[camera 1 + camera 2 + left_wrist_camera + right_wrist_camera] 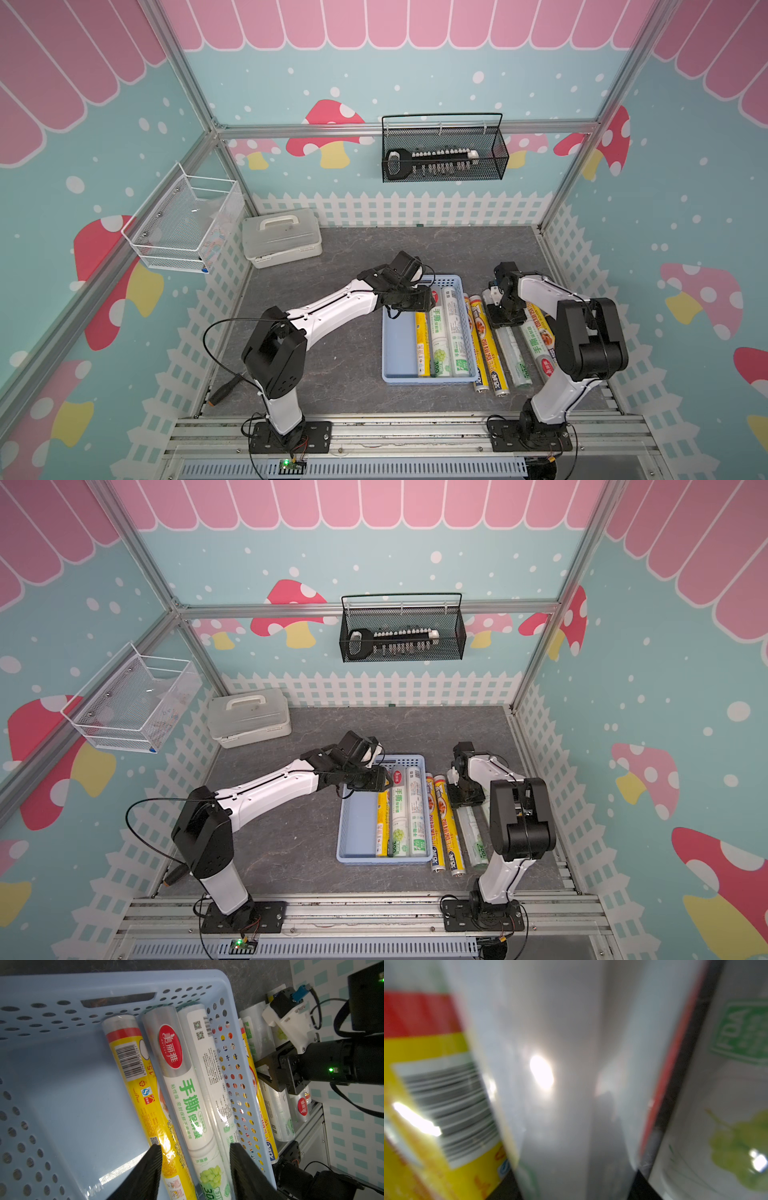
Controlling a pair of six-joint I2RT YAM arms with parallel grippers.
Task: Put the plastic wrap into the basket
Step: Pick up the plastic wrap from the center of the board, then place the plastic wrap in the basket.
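Observation:
The light blue basket (399, 345) (357, 825) (62, 1084) lies mid-table and holds three rolls of plastic wrap: a yellow one (422, 345) (141, 1088), a white one with green print (439, 340) (187, 1095) and a pale one (455, 332) (212, 1076). My left gripper (411, 301) (370, 781) (195, 1169) hovers open over the basket's far end, above these rolls. To the right of the basket, two yellow rolls (478, 345) and a clear roll (513, 353) (476, 833) (560, 1084) lie on the table. My right gripper (505, 316) (467, 796) (575, 1186) is shut on the clear roll's far part.
More rolls (540, 332) lie partly under the right arm. A white lidded box (282, 237) stands at the back left. On the back wall hangs a black wire basket (444, 153), on the left wall a white one (187, 224). A dark-handled tool (224, 390) lies front left.

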